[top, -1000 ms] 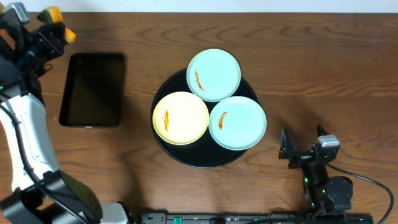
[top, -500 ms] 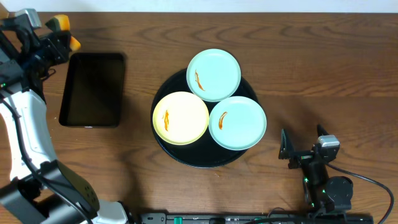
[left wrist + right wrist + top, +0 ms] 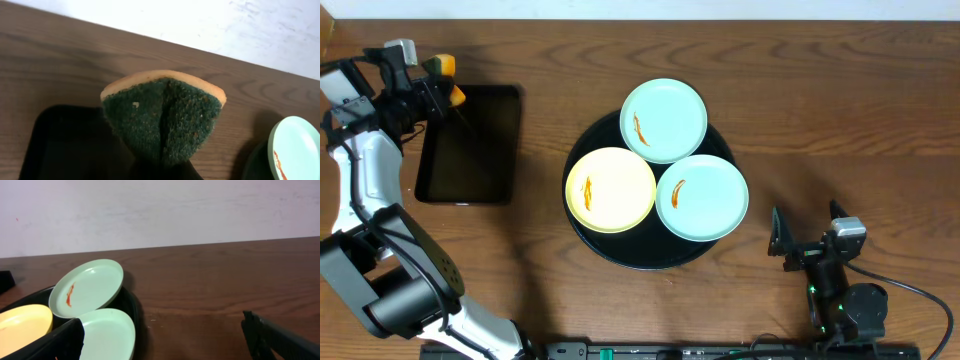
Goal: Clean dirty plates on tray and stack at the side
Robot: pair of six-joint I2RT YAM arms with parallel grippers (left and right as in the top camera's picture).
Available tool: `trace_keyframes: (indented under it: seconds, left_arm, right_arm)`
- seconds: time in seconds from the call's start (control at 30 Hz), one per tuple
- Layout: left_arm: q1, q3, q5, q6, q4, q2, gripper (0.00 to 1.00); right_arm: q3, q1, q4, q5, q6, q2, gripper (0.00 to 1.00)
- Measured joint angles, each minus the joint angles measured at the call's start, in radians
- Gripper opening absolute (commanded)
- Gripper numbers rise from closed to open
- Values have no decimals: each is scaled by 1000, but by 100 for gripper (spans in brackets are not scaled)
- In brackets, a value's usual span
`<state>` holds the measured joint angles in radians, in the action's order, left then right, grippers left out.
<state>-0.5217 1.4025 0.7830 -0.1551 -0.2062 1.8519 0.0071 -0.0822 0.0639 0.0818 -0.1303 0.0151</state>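
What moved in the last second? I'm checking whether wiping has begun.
The left gripper, shut on the sponge, moved right, over the rectangular tray corner. The plates, round tray and open right gripper stayed put.

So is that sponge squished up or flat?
Squished up. The sponge is folded: its green scrubby side has a crease down the middle, and the orange back bows over the top.

no readable text, labels or numbers — none
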Motion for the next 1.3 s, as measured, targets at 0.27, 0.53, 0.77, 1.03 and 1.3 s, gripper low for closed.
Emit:
trace_keyframes:
  seconds: [0.27,0.53,0.77,1.03,1.3]
  left_arm:
    - [0,-2,71,18,173,-9,8]
    - [0,-3,138,91,290,-160,8]
    - [19,14,68,-12,36,-94,7]
    - [-6,-23,44,-9,77,65,7]
    - [-69,-16,166,112,305,-177,8]
  right_arm:
    - [0,0,0,0,0,0,99]
    - [0,0,0,0,0,0,99]
    - [0,0,0,0,0,0,99]
    - [0,0,0,0,0,0,99]
    - [0,0,0,0,0,0,99]
